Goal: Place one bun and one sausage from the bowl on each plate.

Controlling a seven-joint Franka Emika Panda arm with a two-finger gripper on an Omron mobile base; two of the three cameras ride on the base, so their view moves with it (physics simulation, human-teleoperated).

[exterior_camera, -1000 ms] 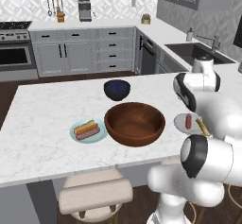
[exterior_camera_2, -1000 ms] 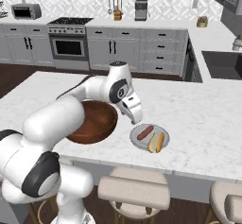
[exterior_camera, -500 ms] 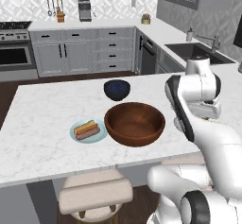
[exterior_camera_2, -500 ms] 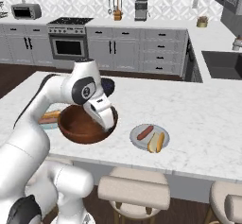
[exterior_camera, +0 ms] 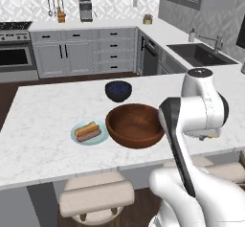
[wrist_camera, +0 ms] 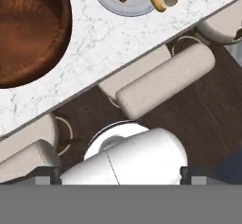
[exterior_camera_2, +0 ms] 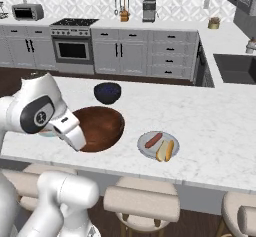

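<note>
Reddish-brown wood was seen at the centre of the white marble counter (exterior_camera: 43, 149): the bowl (exterior_camera: 135, 124), large, deep and round, was found with nothing visible inside it in either base view. Just beside it, on one side, a pale plate (exterior_camera: 89, 132) was placed, and a bun (exterior_camera: 86, 128) and a sausage (exterior_camera: 90, 135) were laid on it side by side. On the bowl's other side, a little apart, a second plate (exterior_camera_2: 158, 145) was seen with a sausage (exterior_camera_2: 153, 140) and a bun (exterior_camera_2: 166, 150) resting on it, the two lying close together. Behind the wooden bowl, a smaller dark blue bowl (exterior_camera: 118, 90) was set, apart from it. Cushioned stools (exterior_camera_2: 141, 203) were ranged below the counter's near edge.

The gripper (wrist_camera: 118, 176) was held off the counter, over the dark floor and the stools, and was pointed down at the robot's own base. Its two dark fingertips (wrist_camera: 46, 176) were spread to the far sides of the hand view, so the jaws were judged wide apart, and nothing was gripped between them. In that view the wooden bowl's rim and the second plate were caught along the top edge.
</note>
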